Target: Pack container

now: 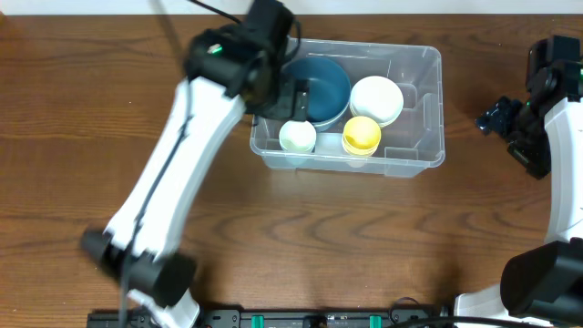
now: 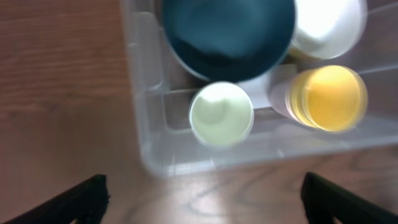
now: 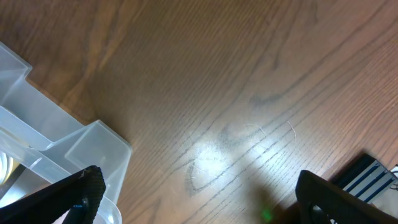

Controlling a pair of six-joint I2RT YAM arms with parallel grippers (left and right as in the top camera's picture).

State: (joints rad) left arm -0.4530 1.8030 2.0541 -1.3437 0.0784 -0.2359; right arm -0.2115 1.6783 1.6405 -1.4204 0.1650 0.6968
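Observation:
The clear plastic container [image 1: 414, 150] stands at the upper middle of the table. Inside it are a blue bowl [image 1: 328, 84], a white bowl [image 1: 376, 98], a yellow cup [image 1: 362, 134] and a pale green cup [image 1: 297, 137]. My left gripper [image 1: 293, 98] hovers over the container's left end, open and empty. In the left wrist view its fingertips [image 2: 202, 202] frame bare table in front of the container wall [image 2: 149, 143], with the pale green cup [image 2: 221, 114], yellow cup [image 2: 329, 96] and blue bowl [image 2: 227, 31] beyond. My right gripper [image 1: 496, 117] is open and empty, right of the container.
The right wrist view shows the container's corner [image 3: 93, 146] at the left and bare wood between the open fingers [image 3: 199, 199]. A black rail [image 1: 319, 319] runs along the table's front edge. The left arm spans from front left up to the container.

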